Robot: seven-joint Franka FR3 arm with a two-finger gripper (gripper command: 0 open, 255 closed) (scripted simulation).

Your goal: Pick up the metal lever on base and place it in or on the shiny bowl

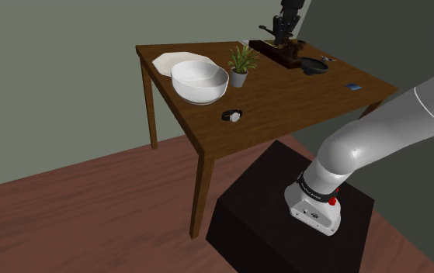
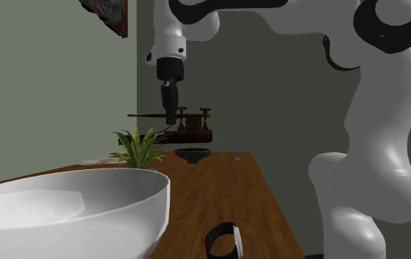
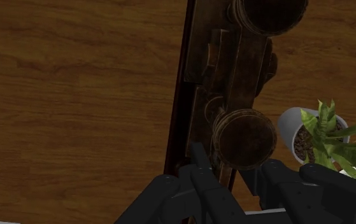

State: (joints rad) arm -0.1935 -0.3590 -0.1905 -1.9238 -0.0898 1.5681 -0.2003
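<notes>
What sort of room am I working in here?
Probably a room in a home, perhaps a dining area: a wooden table on a plank floor, a potted plant and a picture on the wall.

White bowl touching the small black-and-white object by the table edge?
Apart. The shoulder view shows bare tabletop between the white bowl and the small black-and-white object.

The table [image 1: 285, 101] is rendered as brown wood with a visible grain and a soft sheen. The floor [image 1: 67, 217] at the lower left is laid in reddish wooden planks. The bowl [image 1: 199, 81] is shown white, smooth and glossy. The lever on base [image 3: 234, 76] is given a dark, tarnished metal look. The arm [image 2: 387, 147] is finished glossy white, while the gripper [image 2: 170, 114] and the stand [image 1: 262, 202] are matt black.
</notes>
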